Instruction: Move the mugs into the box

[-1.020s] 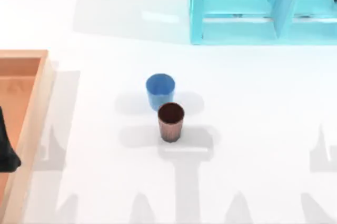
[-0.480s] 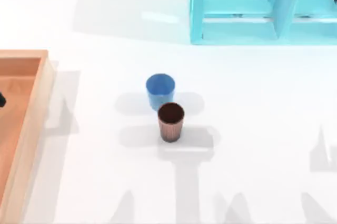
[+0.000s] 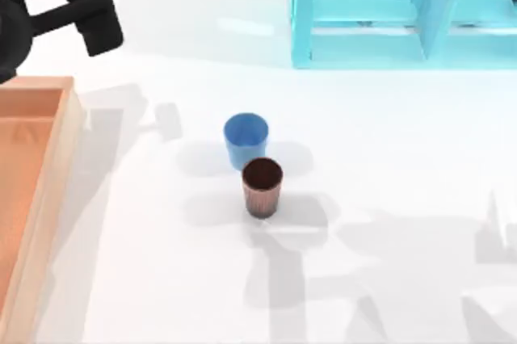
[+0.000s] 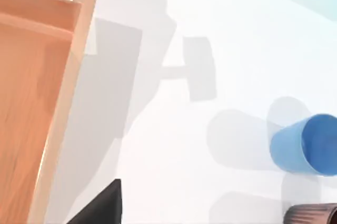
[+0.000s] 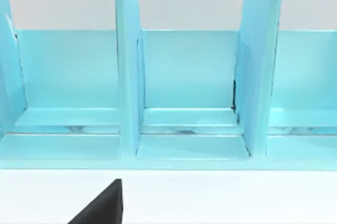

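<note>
White table (image 3: 388, 166). Turquoise shelf unit (image 3: 404, 13) at 1 o'clock. Wooden box (image 3: 36, 199) at 9 o'clock, interior orange-brown. Left arm (image 3: 48, 17) at 10 o'clock, above the box's far corner; whether its gripper is wide or narrow cannot be told. Blue mug (image 3: 245, 139) upright at centre. Brown ribbed mug (image 3: 262, 186) upright, close to it at its 5 o'clock.
</note>
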Robot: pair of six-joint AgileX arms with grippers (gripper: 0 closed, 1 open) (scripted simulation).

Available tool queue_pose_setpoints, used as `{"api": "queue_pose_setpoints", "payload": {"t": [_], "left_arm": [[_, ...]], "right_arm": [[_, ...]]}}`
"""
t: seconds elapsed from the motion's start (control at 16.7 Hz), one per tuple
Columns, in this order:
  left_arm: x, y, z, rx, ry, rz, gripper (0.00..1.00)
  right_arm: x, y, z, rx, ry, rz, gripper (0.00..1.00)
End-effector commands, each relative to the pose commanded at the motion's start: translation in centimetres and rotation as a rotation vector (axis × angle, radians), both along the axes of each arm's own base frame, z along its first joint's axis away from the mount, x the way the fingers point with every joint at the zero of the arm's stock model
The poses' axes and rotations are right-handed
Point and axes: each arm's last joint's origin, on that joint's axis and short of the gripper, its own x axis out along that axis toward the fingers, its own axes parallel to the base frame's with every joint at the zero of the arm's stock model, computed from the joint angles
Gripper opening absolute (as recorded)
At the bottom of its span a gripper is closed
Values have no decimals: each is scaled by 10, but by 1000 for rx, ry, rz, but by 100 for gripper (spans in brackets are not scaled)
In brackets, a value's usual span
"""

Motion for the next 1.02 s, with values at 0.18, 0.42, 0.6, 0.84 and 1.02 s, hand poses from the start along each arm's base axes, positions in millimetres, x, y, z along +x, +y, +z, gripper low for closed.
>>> {"api": "queue_pose_setpoints", "payload": {"t": [0.18,0.42,0.6,0.84,1.02], "left_arm": [[50,-47,-17,69,275,-39,100],[90,-119,-53,178,530,-103,100],[99,-168,-75,232,623,-157,100],[90,-214,-81,247,644,-225,100],[85,-225,-78,242,638,-248,100]], "right_arm": [[0,0,0,0,0,0,100],[0,0,0,0,0,0,100],[0,0,0,0,0,0,100],[0,0,0,0,0,0,100],[0,0,0,0,0,0,100]]}}
